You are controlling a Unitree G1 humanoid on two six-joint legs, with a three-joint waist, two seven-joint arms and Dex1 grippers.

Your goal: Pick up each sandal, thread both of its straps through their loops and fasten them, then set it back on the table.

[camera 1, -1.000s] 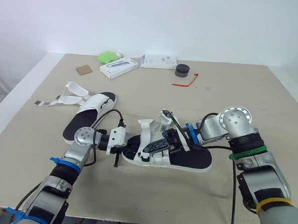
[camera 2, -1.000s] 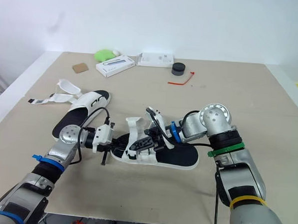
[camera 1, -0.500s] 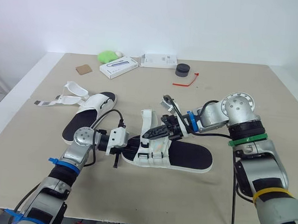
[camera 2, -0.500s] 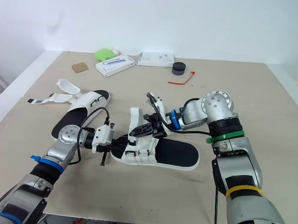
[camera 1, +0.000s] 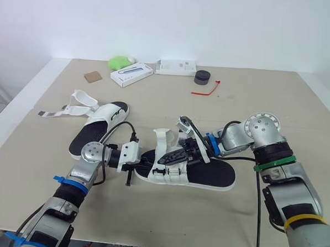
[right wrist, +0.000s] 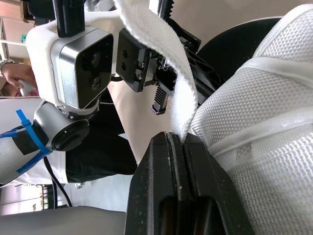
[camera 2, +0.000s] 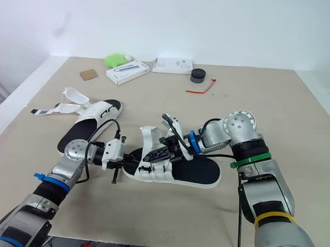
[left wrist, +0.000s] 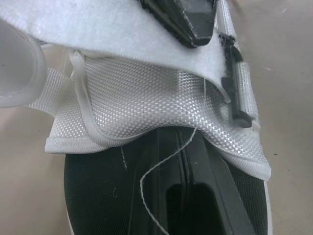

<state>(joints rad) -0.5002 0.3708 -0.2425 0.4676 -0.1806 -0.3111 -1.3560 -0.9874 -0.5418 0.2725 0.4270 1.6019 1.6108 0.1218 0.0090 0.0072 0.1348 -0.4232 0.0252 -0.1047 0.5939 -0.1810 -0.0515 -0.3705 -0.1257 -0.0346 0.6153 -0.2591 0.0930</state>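
While my left fingers [left wrist: 222, 196], pressed together, rest on the sandal [camera 1: 212, 171] lying on the counter [camera 1: 165, 223], my right fingers [right wrist: 205, 186] pinch its white strap [right wrist: 161, 58]. Threading seems next: I must steer the strap's end into its loop [left wrist: 239, 98].

On the beige tabletop [camera 1: 254, 106] lies a black-soled, white-strapped sandal [camera 1: 209, 173]. The right gripper [camera 1: 163, 160] holds one white strap [camera 1: 163, 139]; the left gripper [camera 1: 145, 159] meets the sandal's toe.
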